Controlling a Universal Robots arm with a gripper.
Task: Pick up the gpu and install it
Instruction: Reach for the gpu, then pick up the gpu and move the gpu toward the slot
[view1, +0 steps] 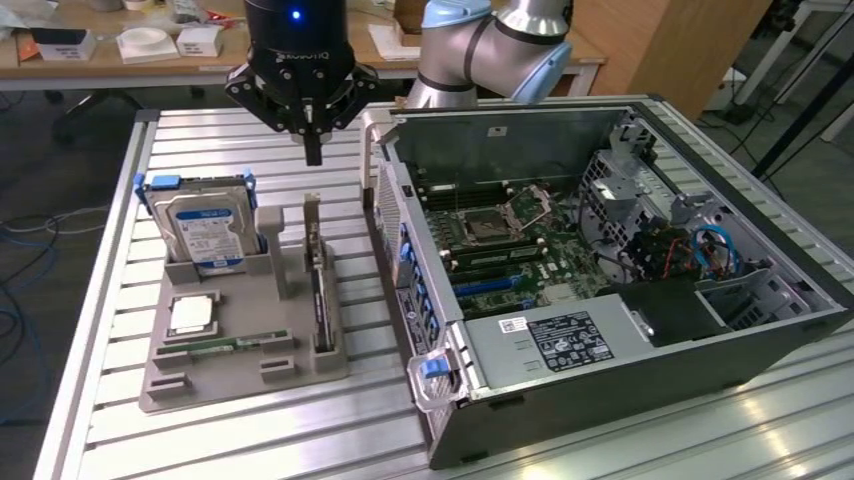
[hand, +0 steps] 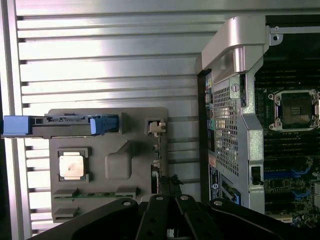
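Note:
The gpu (view1: 318, 285) stands on its long edge in a slot of the grey parts holder (view1: 307, 365), a thin green card with a silver bracket at its far end. My gripper (view1: 314, 150) hangs above the holder's far end, over the gpu's bracket end and well clear of it. Its fingers are shut with nothing between them. In the wrist view the gpu (hand: 157, 150) shows edge-on as a thin line on the holder (hand: 117, 162). The black gripper (hand: 169, 192) is over its near part.
A silver hard drive (view1: 200, 228) with a blue label stands upright in the holder. A processor chip (view1: 194, 315) lies flat there and a memory stick (view1: 230, 345) stands on its long edge. The open computer case (view1: 534, 108) lies on the exterior view's right, its motherboard (view1: 514, 255) exposed.

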